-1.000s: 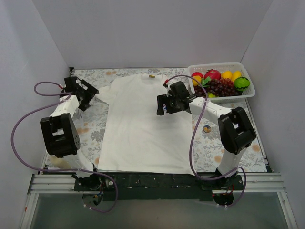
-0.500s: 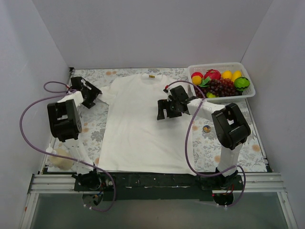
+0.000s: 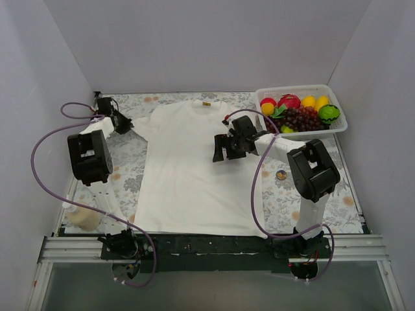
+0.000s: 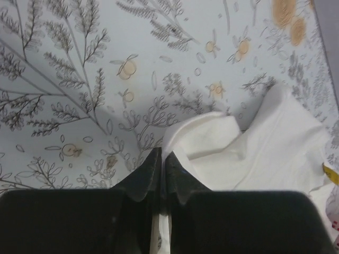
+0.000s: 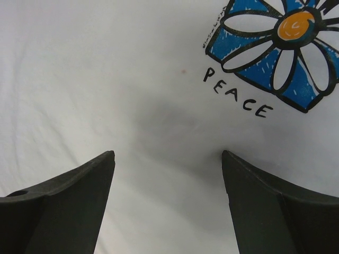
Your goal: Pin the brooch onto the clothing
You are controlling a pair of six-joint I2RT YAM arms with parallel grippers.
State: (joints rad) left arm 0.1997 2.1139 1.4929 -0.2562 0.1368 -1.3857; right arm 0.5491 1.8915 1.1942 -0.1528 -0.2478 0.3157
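The clothing, a white T-shirt (image 3: 194,175), lies flat on the floral tablecloth with its neck to the back. My left gripper (image 3: 120,123) is at the tip of the shirt's left sleeve. In the left wrist view its jaws (image 4: 161,154) are shut, pinching the rumpled sleeve edge (image 4: 254,143). My right gripper (image 3: 224,148) hovers low over the shirt's chest with its fingers wide apart (image 5: 168,154) and only white cloth (image 5: 106,79) between them. A print (image 5: 286,47), a blue square with a white daisy and the word PEACE, lies on the shirt just beyond the right finger.
A white basket (image 3: 295,89) of toy fruit stands at the back right. The brooch, a small round thing (image 3: 281,175), lies on the tablecloth (image 3: 130,168) right of the shirt. A beige object (image 3: 81,218) sits at the near left. Walls close in on three sides.
My left gripper has moved back and left to the sleeve tip and closed on it. My right gripper has shifted slightly and stays open.
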